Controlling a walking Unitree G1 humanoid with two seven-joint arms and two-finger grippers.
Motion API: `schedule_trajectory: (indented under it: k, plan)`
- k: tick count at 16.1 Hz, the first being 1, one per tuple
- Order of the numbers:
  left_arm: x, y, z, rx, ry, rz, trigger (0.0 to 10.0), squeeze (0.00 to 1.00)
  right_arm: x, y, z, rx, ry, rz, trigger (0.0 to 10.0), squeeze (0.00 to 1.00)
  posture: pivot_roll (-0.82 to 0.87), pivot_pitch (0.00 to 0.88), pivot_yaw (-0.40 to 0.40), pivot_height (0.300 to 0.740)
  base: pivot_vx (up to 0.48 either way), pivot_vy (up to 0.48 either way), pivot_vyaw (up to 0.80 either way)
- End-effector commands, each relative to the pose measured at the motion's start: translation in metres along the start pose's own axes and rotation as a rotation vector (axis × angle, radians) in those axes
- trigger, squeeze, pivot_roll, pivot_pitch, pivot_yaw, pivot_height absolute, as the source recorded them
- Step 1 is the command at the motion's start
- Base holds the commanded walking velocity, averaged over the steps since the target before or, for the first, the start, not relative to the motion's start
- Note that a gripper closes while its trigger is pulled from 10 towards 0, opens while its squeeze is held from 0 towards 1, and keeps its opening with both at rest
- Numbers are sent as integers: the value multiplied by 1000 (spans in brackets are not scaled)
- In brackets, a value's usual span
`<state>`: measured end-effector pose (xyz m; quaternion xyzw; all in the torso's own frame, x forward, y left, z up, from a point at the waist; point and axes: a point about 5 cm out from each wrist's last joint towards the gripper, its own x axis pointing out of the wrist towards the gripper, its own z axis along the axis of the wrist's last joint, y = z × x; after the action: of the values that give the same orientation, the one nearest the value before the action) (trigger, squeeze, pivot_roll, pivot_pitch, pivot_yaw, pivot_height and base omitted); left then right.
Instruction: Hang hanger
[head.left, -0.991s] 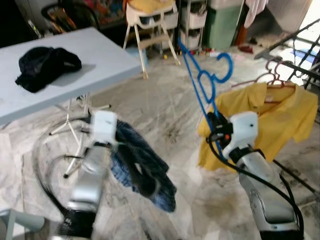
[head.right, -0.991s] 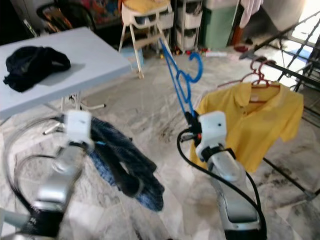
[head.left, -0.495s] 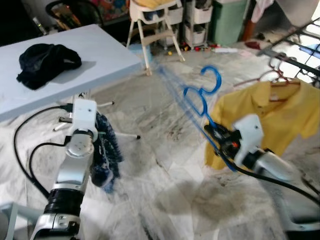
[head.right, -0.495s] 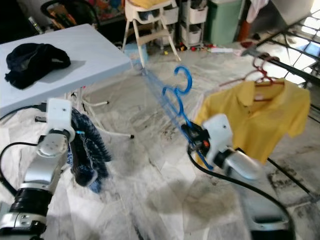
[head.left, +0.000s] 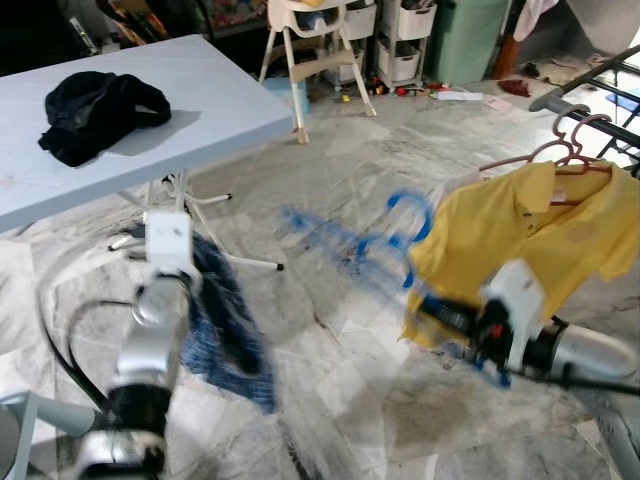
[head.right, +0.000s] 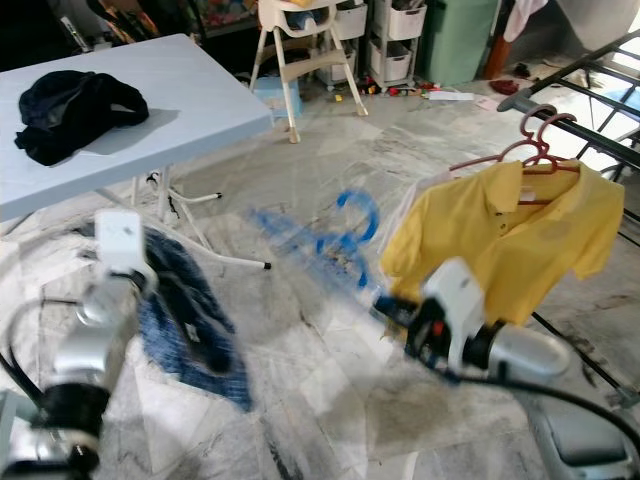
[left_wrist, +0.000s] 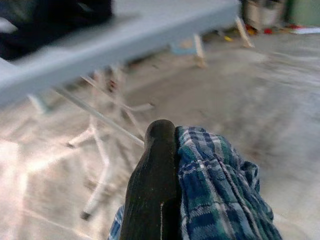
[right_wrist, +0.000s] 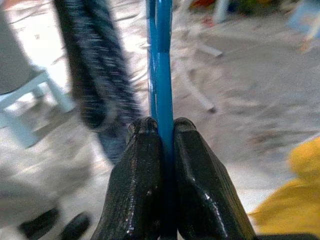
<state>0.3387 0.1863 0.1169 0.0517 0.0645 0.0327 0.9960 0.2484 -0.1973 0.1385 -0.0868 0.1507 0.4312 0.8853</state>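
A blue plastic hanger (right_wrist: 161, 60) is clamped between the fingers of my right gripper (right_wrist: 161, 125), which is shut on its thin bar. In the eye views the hanger (head.left: 350, 240) is motion-blurred, lying low and pointing left from my right arm, in front of a yellow shirt (head.left: 520, 230). That shirt hangs on a pink hanger (head.left: 565, 150) on the drying rack (head.left: 600, 85) at the right. My left gripper (left_wrist: 172, 132) is shut on a blue plaid garment (head.left: 225, 325), which dangles below the arm near the floor.
A light blue folding table (head.left: 200, 100) with a black cloth (head.left: 95, 105) stands at the left, its legs close to my left arm. A white high chair (head.left: 320, 40), drawers and a green bin (head.left: 470, 35) line the back. Marble floor lies between the arms.
The right arm dropped and tipped the blue hanger from nearly upright to low and pointing left. The left arm swung the plaid garment. The camera has shifted slightly.
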Motion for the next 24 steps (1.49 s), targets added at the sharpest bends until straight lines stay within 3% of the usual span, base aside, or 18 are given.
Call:
schedule_trajectory:
  k: [1, 3, 4, 6, 8, 10, 18, 24]
  plan:
    - [0, -5, 5, 4, -32, -42, 10000, 0, -1, 8, 3, -17, 15, 77, 10000, 0, -131, 60, 55, 740, 0, 0, 0]
    - [3, -12, 6, 30, -52, -73, 10000, 0, -5, 11, -1, -30, 70, 137, 10000, 0, -133, 61, 54, 740, 0, 0, 0]
    - [11, -10, 5, 76, -29, 9, 10000, 0, -15, 9, -4, -27, 133, 189, 10000, 0, -138, 59, 56, 740, 0, 0, 0]
    - [16, -10, 5, 99, -33, 51, 10000, 0, -23, 5, -5, -39, 170, 200, 10000, 0, -149, 59, 61, 740, 0, 0, 0]
    - [21, 4, 8, 131, -29, 143, 10000, 0, -37, -11, -5, -84, 214, 145, 10000, 0, -162, 65, 70, 740, 0, 0, 0]
    - [22, 3, 9, 106, -20, 126, 10000, 0, -40, -10, -2, -53, 212, 167, 10000, 0, -162, 68, 72, 740, 0, 0, 0]
    - [24, -54, 19, 44, -52, -8, 10000, 0, -16, 23, -11, 4, 199, 296, 10000, 0, -152, 78, 75, 740, 0, 0, 0]
    - [22, -66, 20, 26, -50, -50, 10000, 0, -7, 27, -13, 20, 179, 252, 10000, 0, -149, 79, 86, 740, 0, 0, 0]
